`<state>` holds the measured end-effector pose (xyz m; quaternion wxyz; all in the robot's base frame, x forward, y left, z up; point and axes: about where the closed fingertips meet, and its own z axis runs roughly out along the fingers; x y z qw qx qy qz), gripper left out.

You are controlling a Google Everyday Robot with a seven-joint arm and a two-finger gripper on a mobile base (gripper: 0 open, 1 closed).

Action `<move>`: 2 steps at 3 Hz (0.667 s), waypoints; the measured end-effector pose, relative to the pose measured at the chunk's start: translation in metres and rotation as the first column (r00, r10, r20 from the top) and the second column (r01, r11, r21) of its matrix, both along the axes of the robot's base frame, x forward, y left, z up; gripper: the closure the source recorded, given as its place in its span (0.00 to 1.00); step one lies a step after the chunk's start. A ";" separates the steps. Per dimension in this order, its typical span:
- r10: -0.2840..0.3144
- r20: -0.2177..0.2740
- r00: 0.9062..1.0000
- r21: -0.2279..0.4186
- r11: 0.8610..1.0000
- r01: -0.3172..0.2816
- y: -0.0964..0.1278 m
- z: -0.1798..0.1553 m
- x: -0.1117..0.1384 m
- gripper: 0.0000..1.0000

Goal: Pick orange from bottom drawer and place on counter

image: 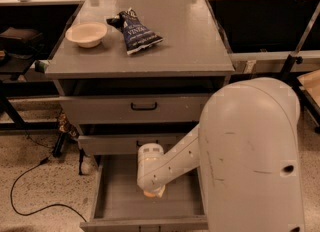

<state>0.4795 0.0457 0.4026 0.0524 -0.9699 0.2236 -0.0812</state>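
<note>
The bottom drawer is pulled open below the two upper drawers, and its grey floor shows. My white arm reaches down into it from the right. My gripper is at the end of the arm, low over the middle of the drawer floor and mostly hidden by the wrist. A small patch of the orange shows right under the gripper. The counter is the grey top of the cabinet, above and behind.
A cream bowl and a dark blue chip bag lie on the counter's left half. Dark side shelves flank the cabinet. A black cable runs over the floor on the left. My large arm housing blocks the drawer's right side.
</note>
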 end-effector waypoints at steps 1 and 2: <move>-0.081 0.015 0.997 -0.019 0.997 0.081 -0.030 0.031 0.048 1.00; -0.158 -0.024 0.987 -0.045 0.987 0.157 -0.066 0.066 0.061 1.00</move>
